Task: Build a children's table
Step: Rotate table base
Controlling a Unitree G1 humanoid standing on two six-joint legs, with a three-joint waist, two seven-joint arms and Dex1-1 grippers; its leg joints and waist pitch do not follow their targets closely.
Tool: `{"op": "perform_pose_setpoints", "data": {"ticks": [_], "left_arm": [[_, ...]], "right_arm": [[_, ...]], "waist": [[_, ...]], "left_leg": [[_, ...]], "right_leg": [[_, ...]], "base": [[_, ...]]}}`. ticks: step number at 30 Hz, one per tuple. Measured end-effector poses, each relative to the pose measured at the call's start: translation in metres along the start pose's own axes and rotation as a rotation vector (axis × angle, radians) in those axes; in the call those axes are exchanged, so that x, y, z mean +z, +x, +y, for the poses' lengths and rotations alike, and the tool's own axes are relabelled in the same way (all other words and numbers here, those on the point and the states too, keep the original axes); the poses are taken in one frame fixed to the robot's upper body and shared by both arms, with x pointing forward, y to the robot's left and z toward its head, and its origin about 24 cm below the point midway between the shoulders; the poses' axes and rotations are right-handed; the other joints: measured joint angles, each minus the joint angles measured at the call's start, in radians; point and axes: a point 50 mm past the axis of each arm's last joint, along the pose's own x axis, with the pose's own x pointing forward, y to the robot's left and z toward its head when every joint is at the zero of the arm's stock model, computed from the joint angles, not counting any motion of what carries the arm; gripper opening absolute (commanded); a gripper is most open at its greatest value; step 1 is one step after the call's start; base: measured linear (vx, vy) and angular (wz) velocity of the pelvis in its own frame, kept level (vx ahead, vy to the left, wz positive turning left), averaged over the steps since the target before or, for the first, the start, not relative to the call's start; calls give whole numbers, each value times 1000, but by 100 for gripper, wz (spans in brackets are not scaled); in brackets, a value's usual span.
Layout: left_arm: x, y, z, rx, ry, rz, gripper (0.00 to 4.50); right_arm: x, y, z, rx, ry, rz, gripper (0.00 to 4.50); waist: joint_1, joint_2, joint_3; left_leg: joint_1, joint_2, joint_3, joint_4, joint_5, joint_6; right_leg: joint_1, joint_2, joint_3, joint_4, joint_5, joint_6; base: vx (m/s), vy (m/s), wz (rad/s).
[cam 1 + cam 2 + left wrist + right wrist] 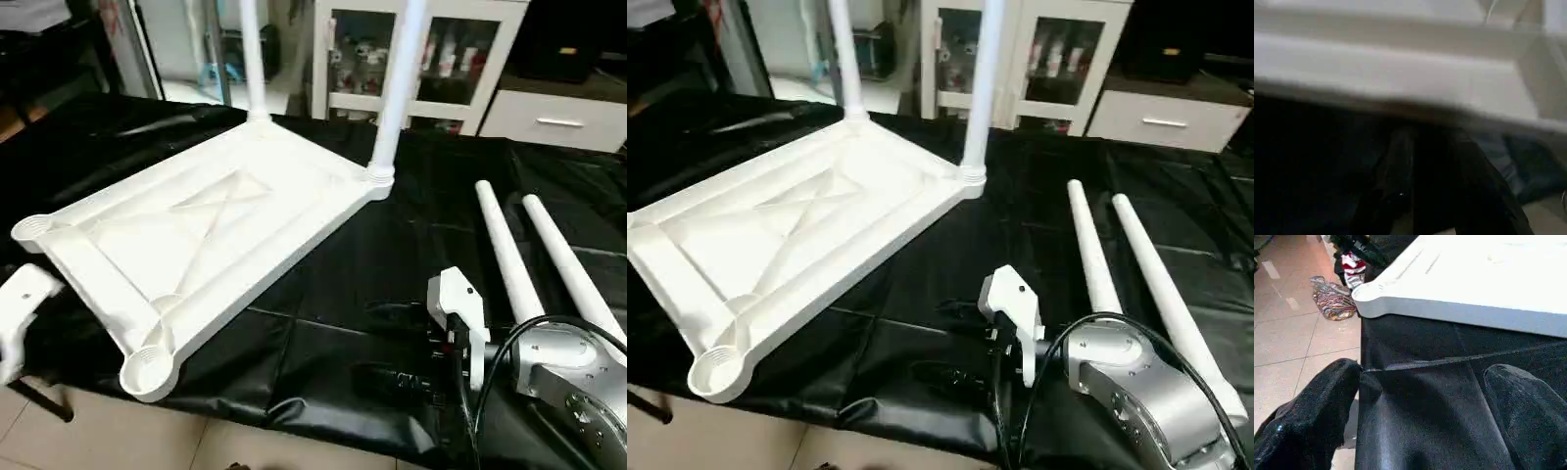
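Upside down across the left and centre of the head view: the children's table top [196,245], ribbed X-braced underside up, on the black-covered bench [392,264], near corner hanging over the bench edge. Two legs [392,98] already standing in the far corner sockets; two loose legs [509,255] lying side by side at right, near each other. Probably light, stiff, hollow plastic, smooth and likely slippery; best held at mid-shaft for a leg, by the rim for the top. Empty near socket [149,364] at lower left. Right gripper [1420,416] at lower right, low over the bench, wide apart, empty. Left gripper [1425,161] beneath the top's edge, narrowly parted, nothing visibly held.
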Motion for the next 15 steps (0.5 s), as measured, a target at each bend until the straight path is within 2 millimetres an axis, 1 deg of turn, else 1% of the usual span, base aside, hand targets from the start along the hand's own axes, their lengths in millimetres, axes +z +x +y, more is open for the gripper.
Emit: {"op": "perform_pose_setpoints", "data": {"ticks": [3, 6, 9, 15], "left_arm": [[-2, 8, -8, -45, -2, 6, 110], [3, 22, -24, -111, 2, -4, 110], [6, 31, -33, -153, 6, -19, 110], [25, 58, -56, -251, 5, -111, 110]], "right_arm": [[0, 0, 0, -1, -3, -1, 450], [0, 0, 0, -4, -8, 1, 450], [-1, -1, -1, -9, -9, 1, 450], [-3, -2, -3, -19, -5, 8, 450]], "waist": [[3, -1, 0], [5, 0, 0], [6, 0, 0], [12, 2, 1]], "left_leg": [[2, -1, 0, 0, 0, 0], [4, -4, 0, 0, 0, 0], [5, -5, 0, 0, 0, 0], [5, -5, -1, 0, 0, 0]], "right_leg": [[-1, 3, 6, 0, 0, 0], [-2, 3, 11, 0, 0, 0], [-1, 3, 12, 0, 0, 0], [0, 3, 12, -1, 0, 0]], "base": [[0, 0, 0], [0, 0, 0], [0, 0, 0], [0, 0, 0]]}}
